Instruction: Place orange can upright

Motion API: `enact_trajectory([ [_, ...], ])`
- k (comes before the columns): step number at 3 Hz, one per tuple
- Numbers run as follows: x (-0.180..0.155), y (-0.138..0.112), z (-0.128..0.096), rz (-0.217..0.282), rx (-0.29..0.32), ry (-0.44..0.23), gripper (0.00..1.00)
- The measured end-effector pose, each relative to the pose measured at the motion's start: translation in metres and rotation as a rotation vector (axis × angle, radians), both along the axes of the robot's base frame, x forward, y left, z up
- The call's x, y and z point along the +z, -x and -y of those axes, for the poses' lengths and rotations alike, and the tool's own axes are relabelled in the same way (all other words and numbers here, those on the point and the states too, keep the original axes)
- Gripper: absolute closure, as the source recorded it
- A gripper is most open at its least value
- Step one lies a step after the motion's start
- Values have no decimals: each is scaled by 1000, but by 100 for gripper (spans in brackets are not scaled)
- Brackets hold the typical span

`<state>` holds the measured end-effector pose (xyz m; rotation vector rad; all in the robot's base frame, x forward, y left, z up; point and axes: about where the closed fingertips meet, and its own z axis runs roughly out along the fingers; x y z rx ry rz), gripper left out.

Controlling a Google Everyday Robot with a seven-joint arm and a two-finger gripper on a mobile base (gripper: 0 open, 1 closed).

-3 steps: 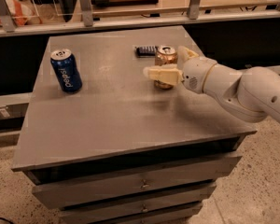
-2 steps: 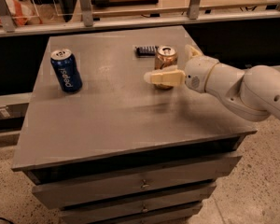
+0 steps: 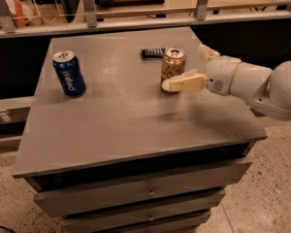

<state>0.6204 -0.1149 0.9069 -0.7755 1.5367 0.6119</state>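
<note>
The orange can [image 3: 173, 63] stands upright on the grey table [image 3: 116, 115], right of centre toward the back; it is pale orange-tan with a silver top. My gripper [image 3: 187, 68] is just right of the can, at its height. It is open, with the jaws spread wide. The near finger [image 3: 184, 84] lies across the front of the can's base and the far finger [image 3: 206, 52] is behind and to the right. The can is not clamped between them. My white arm [image 3: 262, 86] reaches in from the right.
A dark blue Pepsi can [image 3: 69, 73] stands upright at the left of the table. A small dark flat object [image 3: 152, 52] lies just behind the orange can. The table is the top of a drawer cabinet [image 3: 136, 193]. A railing and shelf run behind it.
My gripper has drawn back a little to the right, so more of the orange can shows. Both cans stay where they were.
</note>
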Motion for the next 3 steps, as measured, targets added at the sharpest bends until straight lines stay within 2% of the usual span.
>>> enact_trajectory([
  [1,-4,10,16,-31,14,30,0],
  [2,-12,15,33,-94,-34,99,0],
  [3,-13,15,41,-112,-53,103,0],
])
